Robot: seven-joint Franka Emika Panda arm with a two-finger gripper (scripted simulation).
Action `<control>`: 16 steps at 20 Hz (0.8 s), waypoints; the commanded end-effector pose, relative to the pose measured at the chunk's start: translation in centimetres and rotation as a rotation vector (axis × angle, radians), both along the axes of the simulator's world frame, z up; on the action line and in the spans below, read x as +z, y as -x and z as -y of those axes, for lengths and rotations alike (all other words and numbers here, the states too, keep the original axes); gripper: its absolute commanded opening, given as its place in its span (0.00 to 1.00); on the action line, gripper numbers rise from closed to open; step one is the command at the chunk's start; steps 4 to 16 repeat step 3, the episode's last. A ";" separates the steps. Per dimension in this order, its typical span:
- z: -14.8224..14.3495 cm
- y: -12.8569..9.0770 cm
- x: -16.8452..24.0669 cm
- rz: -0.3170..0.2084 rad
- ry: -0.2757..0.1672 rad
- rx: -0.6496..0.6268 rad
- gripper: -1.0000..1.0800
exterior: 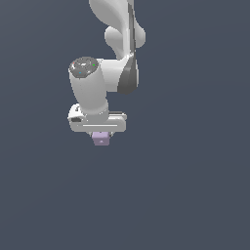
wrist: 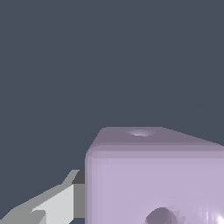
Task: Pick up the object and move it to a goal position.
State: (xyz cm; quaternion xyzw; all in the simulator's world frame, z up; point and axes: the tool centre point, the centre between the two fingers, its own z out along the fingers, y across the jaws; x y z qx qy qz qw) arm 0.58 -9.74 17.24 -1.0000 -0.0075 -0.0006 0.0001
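**Lilac cube sitting between the pincer's fingers, open room all around**

Nearest the wrist camera, the cube [wrist: 155,175] is filling much of the wrist view, its pale lilac faces showing a dark dimple on the front and a lighter one on top. One grey-white finger [wrist: 48,205] is lying right against its side; the opposite finger is falling outside that picture. From this, the pincer [exterior: 100,135] is looking closed down on the cube, narrowed to the cube's own width, though contact on the far side is not showing.

In the exterior view the cube [exterior: 101,138] is sitting directly beneath the broad white hand body [exterior: 96,122], centred under it and poking out just below it. So the cube is lying straight down from the pincer, in line with the approach axis, with no sideways offset to correct. Being a cube, it is offering no long axis to favour.

Further out, the arm [exterior: 119,53] is rising towards the top of the exterior view. The dark tabletop [exterior: 195,195] is running plain and unbroken to every side, with no edge, no obstacle and no goal marker showing. Whether the cube is resting on the surface or hanging above it cannot be told. The coming carry is looking unobstructed in every direction.
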 end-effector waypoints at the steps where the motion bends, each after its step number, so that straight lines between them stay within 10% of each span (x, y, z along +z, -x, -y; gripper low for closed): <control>1: 0.4 0.0 0.4 -0.001 -0.001 0.002 0.00; 16: 0.4 -0.1 0.4 -0.001 0.000 0.002 0.00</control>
